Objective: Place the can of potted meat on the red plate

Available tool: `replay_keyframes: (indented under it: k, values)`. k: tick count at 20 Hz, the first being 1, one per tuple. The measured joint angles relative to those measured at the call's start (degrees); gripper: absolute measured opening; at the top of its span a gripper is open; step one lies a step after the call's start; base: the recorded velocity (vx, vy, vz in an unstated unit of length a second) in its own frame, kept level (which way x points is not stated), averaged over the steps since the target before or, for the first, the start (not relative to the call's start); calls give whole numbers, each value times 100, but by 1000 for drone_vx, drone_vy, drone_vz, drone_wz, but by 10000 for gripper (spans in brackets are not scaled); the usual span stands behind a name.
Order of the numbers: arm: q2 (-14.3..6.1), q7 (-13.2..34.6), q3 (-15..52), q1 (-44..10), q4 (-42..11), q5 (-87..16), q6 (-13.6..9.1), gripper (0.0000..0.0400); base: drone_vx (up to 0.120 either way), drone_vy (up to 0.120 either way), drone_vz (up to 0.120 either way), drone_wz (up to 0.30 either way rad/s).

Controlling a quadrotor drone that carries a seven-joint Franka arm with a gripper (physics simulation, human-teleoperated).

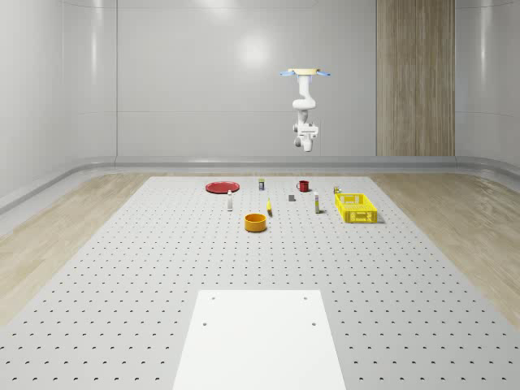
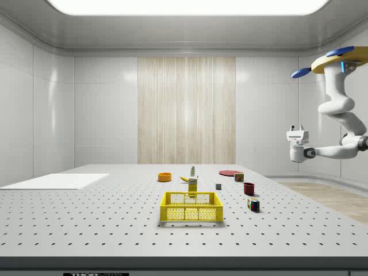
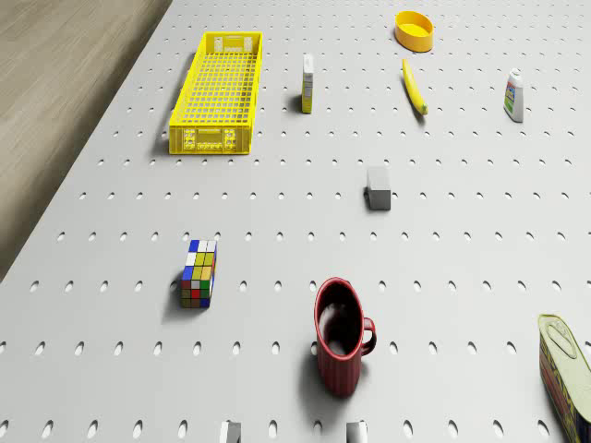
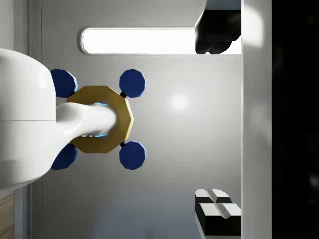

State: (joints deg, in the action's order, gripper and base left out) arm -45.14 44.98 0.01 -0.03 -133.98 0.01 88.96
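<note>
Potted meat can (image 3: 565, 377) on tabletop (image 3: 462, 240) beside red mug (image 3: 340, 336), far beneath hovering drone's (image 1: 305, 73) wide-spread, empty fingers (image 4: 215, 209).

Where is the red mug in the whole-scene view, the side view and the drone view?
Whole-scene view: the red mug stands at the table's far side, between the red plate and the yellow crate.
Side view: right of the crate, just behind the Rubik's cube.
Drone view: between the cube and the can of potted meat.
Shared landmark: the yellow crate.
</note>
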Motion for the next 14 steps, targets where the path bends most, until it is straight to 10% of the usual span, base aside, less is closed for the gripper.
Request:
replay_keyframes:
  k: [14]
  values:
    - [418, -14, 16, -28, 1476, 11, -995, 400, 0, -91, 0, 0]
